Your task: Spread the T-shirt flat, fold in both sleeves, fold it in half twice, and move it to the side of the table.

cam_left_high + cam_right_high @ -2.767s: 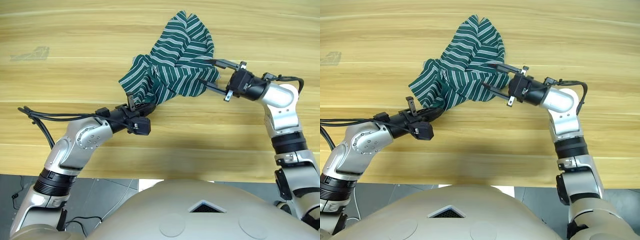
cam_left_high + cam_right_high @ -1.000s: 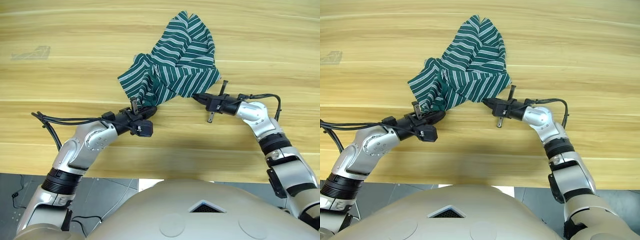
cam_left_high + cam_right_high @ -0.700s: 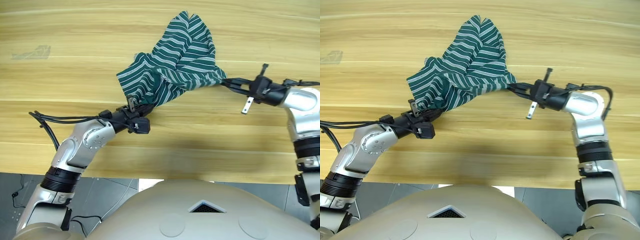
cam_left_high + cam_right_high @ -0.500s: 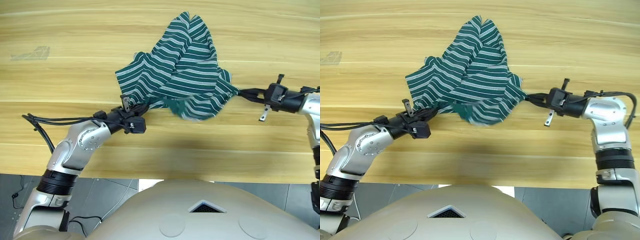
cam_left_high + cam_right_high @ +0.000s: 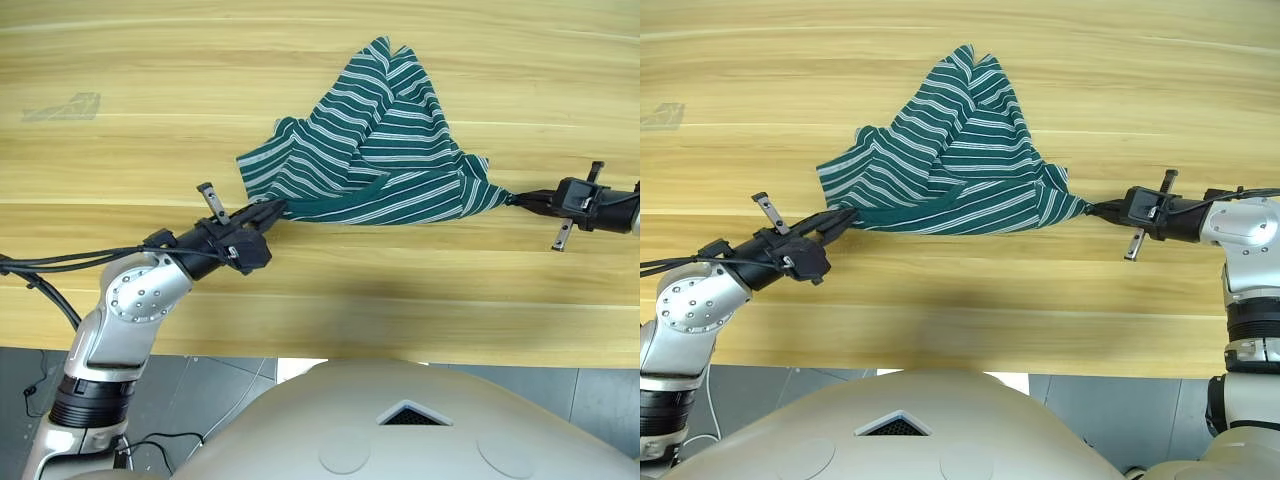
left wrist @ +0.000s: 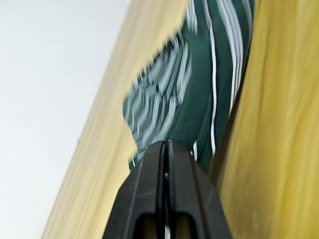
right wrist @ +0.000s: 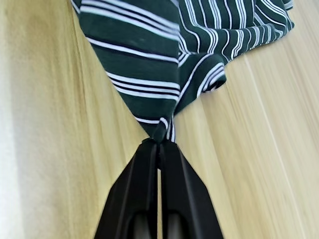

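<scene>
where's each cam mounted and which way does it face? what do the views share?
Left eye view: on the head, looking forward and down at the table; both arms show, left gripper and right gripper each shut on the T-shirt.
Right eye view: stereo twin, same scene.
Left wrist view: on the left wrist, looking along its shut fingers into the T-shirt.
Right wrist view: likewise, right wrist.
Shared: T-shirt and table in all.

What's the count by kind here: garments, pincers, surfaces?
shirt: 1, green with white stripes, bunched
pincers: 2, left pincer and right pincer, each shut on a shirt edge
table: 1, wood
Total: 4
</scene>
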